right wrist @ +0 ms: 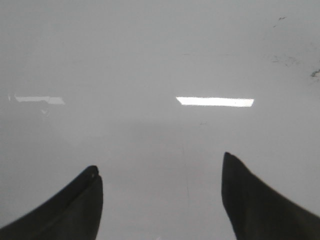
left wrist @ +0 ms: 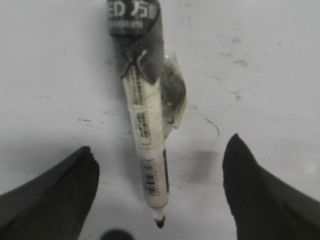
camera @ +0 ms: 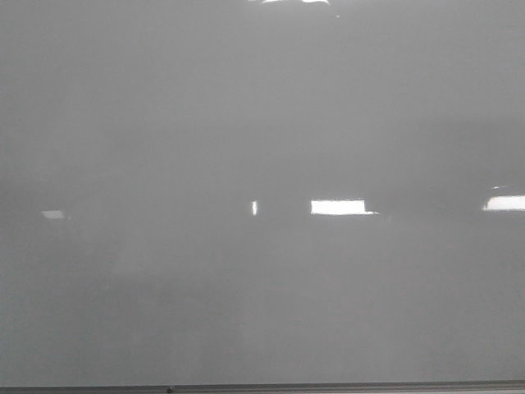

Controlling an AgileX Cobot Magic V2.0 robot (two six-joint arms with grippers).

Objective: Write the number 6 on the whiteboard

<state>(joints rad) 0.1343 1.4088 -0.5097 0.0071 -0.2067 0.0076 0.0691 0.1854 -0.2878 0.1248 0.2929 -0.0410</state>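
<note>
The whiteboard (camera: 262,123) is the largest thing here: it fills the front view as one glossy grey sheet, with bright reflections (camera: 338,207) across its middle and a thin dark frame edge (camera: 328,387) along its near side. No arm shows in that view, and the number 6 is nowhere on the board; I see no marker line that reads as a digit, so the writing looks not yet begun. In the right wrist view the right gripper (right wrist: 160,195) hangs over bare, shiny board surface, its jaws apart and holding nothing, probably kept idle so the other arm can work. In the left wrist view the left gripper (left wrist: 160,190) has its jaws spread wide on either side of a marker (left wrist: 147,145), touching neither side of it. The marker lies on a scuffed white surface between the jaws, its black tip (left wrist: 159,222) pointing toward the gripper, its far end wrapped in dark tape (left wrist: 135,20) with a clear crumpled strip (left wrist: 172,95) beside the barrel. That straddling pose suggests the jaws are lined up to close on the barrel. Smallest are faint scratches (left wrist: 210,122) near the marker.
</note>
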